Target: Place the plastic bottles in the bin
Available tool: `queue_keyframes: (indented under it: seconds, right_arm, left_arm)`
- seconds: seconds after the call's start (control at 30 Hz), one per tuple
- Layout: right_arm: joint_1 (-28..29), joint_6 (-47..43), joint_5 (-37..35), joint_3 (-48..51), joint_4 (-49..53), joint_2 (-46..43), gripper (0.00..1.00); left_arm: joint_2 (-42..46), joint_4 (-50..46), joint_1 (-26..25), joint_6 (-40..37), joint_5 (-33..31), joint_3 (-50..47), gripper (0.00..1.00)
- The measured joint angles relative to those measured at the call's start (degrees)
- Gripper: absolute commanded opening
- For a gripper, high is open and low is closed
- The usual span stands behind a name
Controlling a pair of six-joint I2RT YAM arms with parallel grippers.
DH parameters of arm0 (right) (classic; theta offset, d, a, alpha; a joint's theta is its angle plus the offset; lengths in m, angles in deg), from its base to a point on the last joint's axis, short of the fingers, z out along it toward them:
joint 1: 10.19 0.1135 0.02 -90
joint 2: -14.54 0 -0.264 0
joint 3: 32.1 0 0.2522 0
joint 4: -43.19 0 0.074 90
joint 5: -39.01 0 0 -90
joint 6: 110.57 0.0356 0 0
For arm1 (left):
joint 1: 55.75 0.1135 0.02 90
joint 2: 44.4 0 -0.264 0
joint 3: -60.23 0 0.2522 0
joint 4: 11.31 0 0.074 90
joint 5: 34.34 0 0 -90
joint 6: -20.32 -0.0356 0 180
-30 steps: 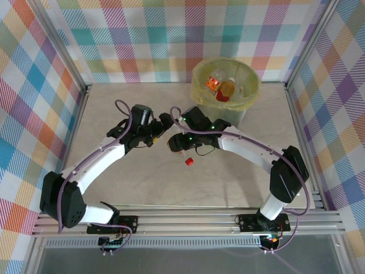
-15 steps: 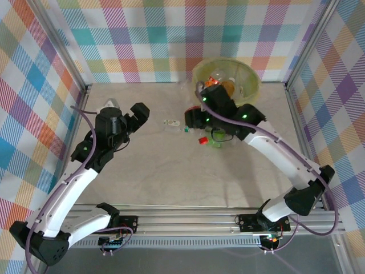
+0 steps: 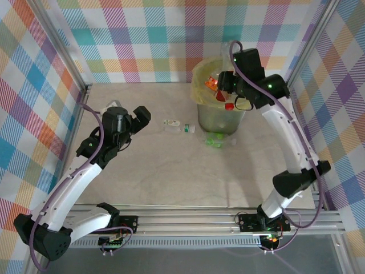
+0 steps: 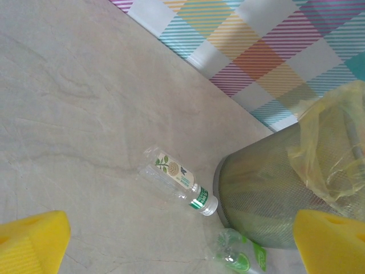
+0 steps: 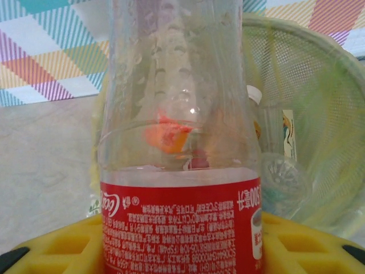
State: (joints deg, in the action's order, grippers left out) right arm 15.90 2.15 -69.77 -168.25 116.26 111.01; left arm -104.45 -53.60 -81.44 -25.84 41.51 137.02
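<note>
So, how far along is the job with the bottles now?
Done: several bottles lie in the bin. In hand: the right end effector holds a red-label bottle at the bin's rim. Remaining: on the table, a white-capped bottle and a green bottle by the bin's foot.

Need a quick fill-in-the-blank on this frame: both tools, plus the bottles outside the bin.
1. The right tool grips a clear bottle with a ___ label.
2. The left tool hangs over the table with its jaws ___, holding nothing.
3. The white-labelled bottle beside the bin lies on its ___.

Missing words: red; open; side.
</note>
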Motion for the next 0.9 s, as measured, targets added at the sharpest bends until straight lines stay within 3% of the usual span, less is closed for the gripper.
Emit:
queue_keyframes:
  seconds: [0.23, 0.47, 0.9]
  right_arm:
    - [-3.8, 1.4, 1.44, -11.78, 3.72, 10.56, 0.49]
    - [-7.17, 4.44, 3.45, -17.22, 5.51, 16.83, 0.53]
    - [-8.11, 9.22, 4.79, -15.28, 7.19, 19.63, 0.82]
  left_arm:
    - [-0.76, 0.04, 0.02, -0.31, 0.13, -0.13, 1.0]
    - [-1.2, -0.02, 0.02, -0.85, 0.5, -0.52, 1.0]
    - [-3.04, 0.11, 0.02, -1.29, 1.68, -0.61, 1.0]
